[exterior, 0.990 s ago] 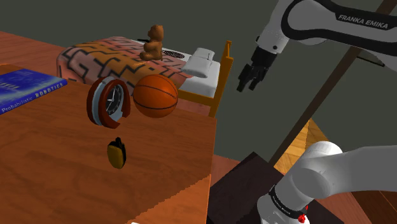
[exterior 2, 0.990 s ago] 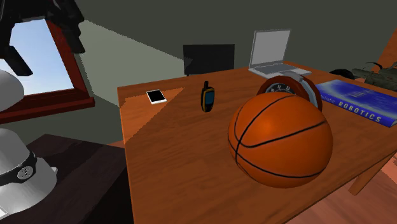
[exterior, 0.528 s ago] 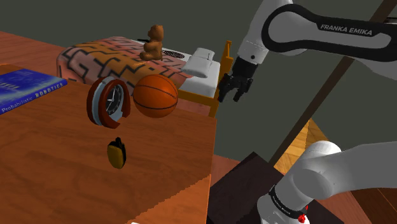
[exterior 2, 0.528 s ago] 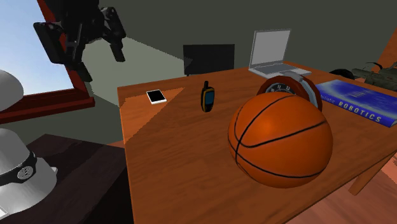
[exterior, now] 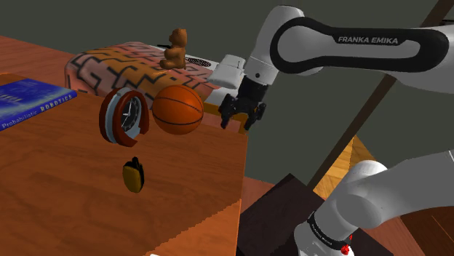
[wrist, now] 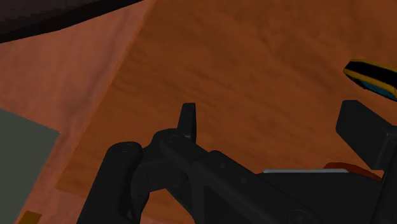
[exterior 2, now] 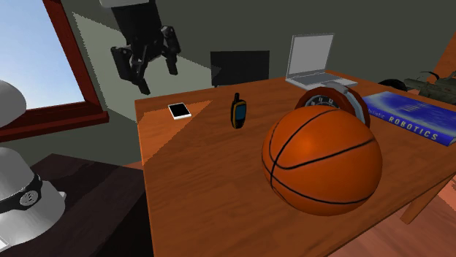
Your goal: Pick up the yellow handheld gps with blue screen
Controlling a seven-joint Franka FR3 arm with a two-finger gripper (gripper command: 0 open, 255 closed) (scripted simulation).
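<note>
The yellow and black handheld gps [exterior: 133, 174] stands on the wooden table [exterior: 65, 189], in front of the clock. In the second exterior view the gps [exterior 2: 238, 112] shows its blue screen, just right of a small white phone [exterior 2: 180, 110]. My gripper [exterior: 240, 121] hangs open in the air over the table's edge, well apart from the gps, with nothing between its fingers. The second exterior view has the gripper [exterior 2: 156, 72] above the table's far left corner. In the wrist view the gripper [wrist: 273, 127] looks down on the wood, and the gps [wrist: 374, 76] lies beyond one finger [wrist: 361, 127].
A big orange basketball [exterior: 177, 109] and a red-rimmed clock [exterior: 124, 115] stand behind the gps in the shoulder view. A blue book [exterior: 29, 102] lies further left. A laptop [exterior 2: 314, 62] sits at the table's back. Off the table are a bed [exterior: 145, 69] with a teddy bear [exterior: 174, 48].
The arm has swung down and to the shoulder view's left, bringing the open gripper from high beside the table to just over its edge. The objects on the table have not moved.
</note>
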